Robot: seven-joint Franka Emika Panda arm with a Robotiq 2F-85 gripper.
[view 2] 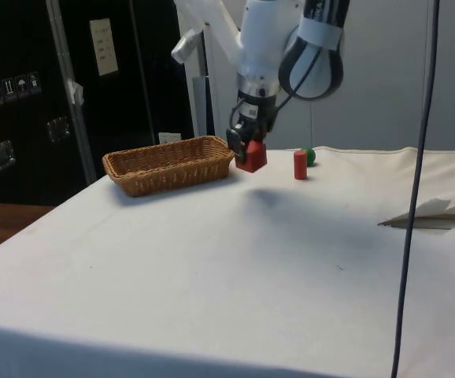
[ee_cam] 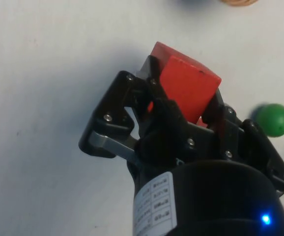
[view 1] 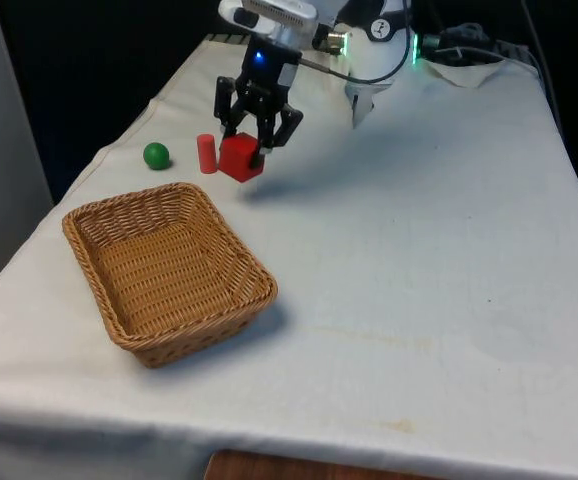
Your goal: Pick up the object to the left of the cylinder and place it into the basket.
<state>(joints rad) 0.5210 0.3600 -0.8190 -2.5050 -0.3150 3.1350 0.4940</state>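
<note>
Wicker basket (view 1: 169,270) nearest, lower left of the front view; red cube (view 1: 240,157) held in the gripper (view 1: 257,135) above the cloth.
The fingers are clamped on the cube, seemingly lifted clear. In the side view it hangs at frame centre between basket and red cylinder (view 1: 206,153). The wrist view shows the green ball (view 1: 156,155) just past the fingers.

1. Red wooden cube (ee_cam: 188,88): near faces masked by the black gripper (ee_cam: 181,105) in the wrist view.
2. Small green ball (view 2: 309,156): partly hidden behind the red cylinder (view 2: 300,164) in the side view.
3. Woven wicker basket (ee_cam: 238,2): cut off by the wrist picture's edge.
</note>
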